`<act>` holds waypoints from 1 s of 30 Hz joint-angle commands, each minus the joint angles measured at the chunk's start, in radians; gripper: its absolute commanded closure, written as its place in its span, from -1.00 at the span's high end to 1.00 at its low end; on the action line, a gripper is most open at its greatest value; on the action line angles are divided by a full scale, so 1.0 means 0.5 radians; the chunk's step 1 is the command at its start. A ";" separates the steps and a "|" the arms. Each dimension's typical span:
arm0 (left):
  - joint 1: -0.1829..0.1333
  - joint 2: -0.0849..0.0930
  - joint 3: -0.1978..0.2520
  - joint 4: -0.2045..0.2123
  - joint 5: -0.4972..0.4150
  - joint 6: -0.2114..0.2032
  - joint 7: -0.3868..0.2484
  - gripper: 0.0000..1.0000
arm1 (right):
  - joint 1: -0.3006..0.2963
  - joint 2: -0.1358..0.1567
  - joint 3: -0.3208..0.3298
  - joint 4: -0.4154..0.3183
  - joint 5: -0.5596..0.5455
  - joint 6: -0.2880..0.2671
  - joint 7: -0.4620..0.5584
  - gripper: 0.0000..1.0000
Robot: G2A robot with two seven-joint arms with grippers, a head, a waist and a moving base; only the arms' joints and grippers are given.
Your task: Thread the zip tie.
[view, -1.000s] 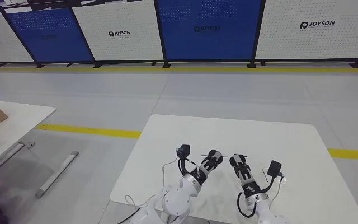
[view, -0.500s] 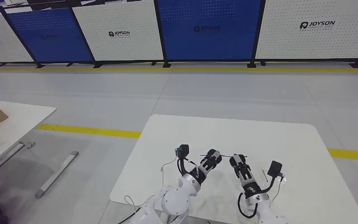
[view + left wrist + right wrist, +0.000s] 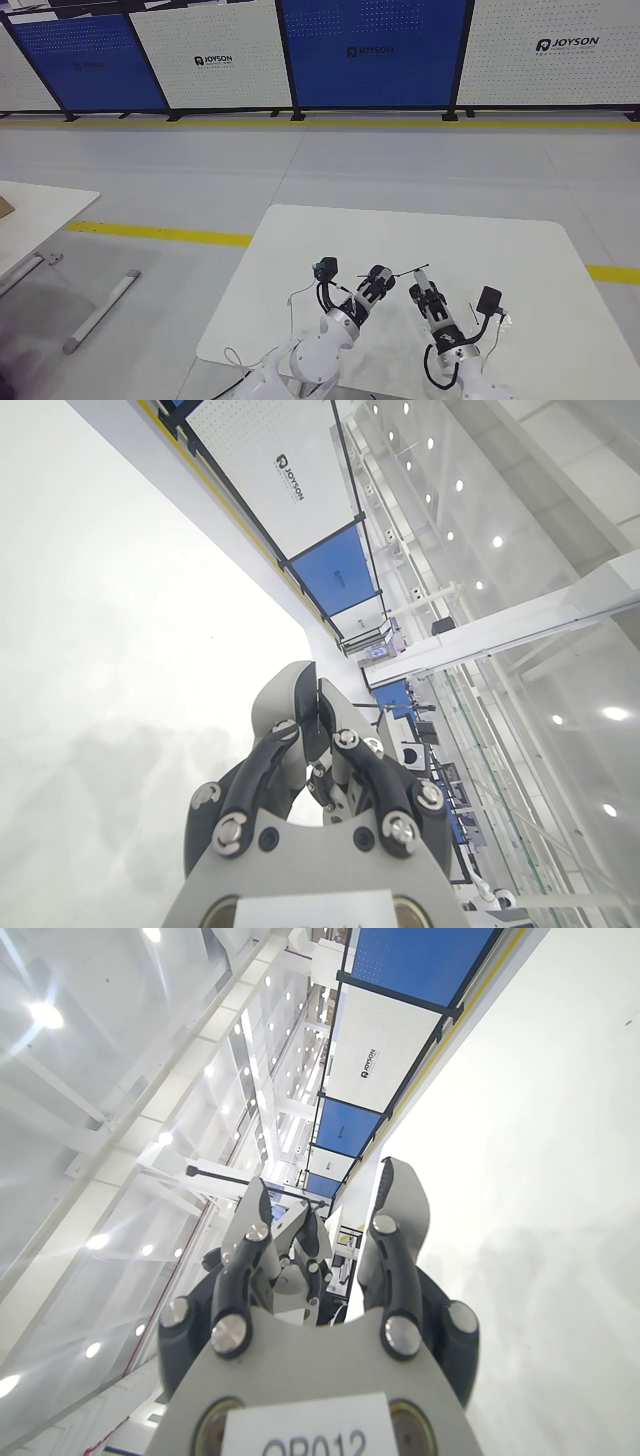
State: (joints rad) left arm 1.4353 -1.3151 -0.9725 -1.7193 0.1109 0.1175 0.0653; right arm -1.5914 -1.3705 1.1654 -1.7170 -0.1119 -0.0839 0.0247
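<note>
Black zip tie (image 3: pixel 220 1177), clamped in the left gripper (image 3: pixel 317 695) above the table (image 3: pixel 500 240), has swung its free end up past the right gripper (image 3: pixel 324 1178), whose fingers stand apart. Threading looks not yet done.

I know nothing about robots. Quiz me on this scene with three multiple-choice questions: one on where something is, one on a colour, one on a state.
1. Where is the zip tie?
A. Lying flat on the table
B. Pinched in the left gripper
C. On the floor

2. What colour is the table?
A. White
B. Blue
C. Yellow

3. What state is the right gripper in?
A. Shut on the zip tie
B. Open, holding nothing
C. Shut on nothing

Answers:
1. B: the left wrist view shows the thin black strap clamped between the shut pads.
2. A: the top view shows a plain white top.
3. B: the right wrist view shows its fingers spread wide apart with nothing between them.
</note>
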 commanded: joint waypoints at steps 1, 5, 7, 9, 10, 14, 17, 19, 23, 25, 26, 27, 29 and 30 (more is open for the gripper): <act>-0.001 -0.001 0.001 0.002 0.002 0.005 -0.001 -1.00 | 0.001 0.000 0.000 0.002 -0.008 0.002 -0.003 -0.20; -0.002 -0.003 0.003 0.005 0.012 0.017 -0.012 -1.00 | 0.003 0.002 -0.002 -0.007 -0.059 -0.001 0.004 -0.22; 0.000 -0.004 -0.001 0.005 0.005 0.025 -0.006 -1.00 | -0.003 0.002 -0.007 -0.014 -0.069 0.001 0.002 -0.24; -0.001 -0.006 -0.007 0.007 -0.002 0.032 0.012 -1.00 | -0.005 0.002 -0.009 -0.015 -0.072 0.003 0.001 -0.26; -0.002 -0.007 -0.009 0.012 0.001 0.042 0.023 -1.00 | -0.006 0.001 -0.010 -0.012 -0.071 0.002 0.001 -0.26; -0.012 -0.015 -0.015 0.029 -0.002 0.087 0.076 -1.00 | -0.008 0.001 -0.014 0.005 -0.073 -0.007 0.010 -0.26; -0.019 -0.019 -0.015 0.034 0.002 0.101 0.091 -1.00 | -0.012 0.002 -0.014 0.006 -0.075 -0.014 0.014 -0.26; -0.019 -0.018 -0.006 0.034 0.037 0.097 0.076 -1.00 | -0.014 0.002 -0.012 0.004 -0.073 -0.019 0.018 -0.26; -0.006 -0.015 0.011 0.026 0.099 0.085 0.042 -1.00 | -0.015 0.004 0.003 -0.018 -0.066 -0.019 0.020 -0.28; 0.002 -0.013 0.016 0.020 0.126 0.081 0.024 -1.00 | -0.016 0.005 0.008 -0.028 -0.064 -0.014 0.024 -0.30; 0.005 -0.013 0.017 0.017 0.132 0.079 0.019 -1.00 | -0.015 0.005 0.008 -0.030 -0.065 -0.012 0.025 -0.30; 0.007 -0.012 0.018 0.015 0.139 0.077 0.012 -1.00 | -0.015 0.005 0.008 -0.031 -0.066 -0.011 0.025 -0.30; 0.013 -0.011 0.019 0.011 0.155 0.075 0.000 -1.00 | -0.013 0.004 0.008 -0.033 -0.069 -0.010 0.023 -0.30; 0.014 -0.011 0.019 0.009 0.161 0.075 -0.006 -1.00 | -0.012 0.004 0.007 -0.033 -0.069 -0.010 0.022 -0.32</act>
State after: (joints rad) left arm 1.4416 -1.3207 -0.9631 -1.7142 0.1888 0.1547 0.0646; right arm -1.5978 -1.3684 1.1693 -1.7335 -0.1464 -0.0888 0.0363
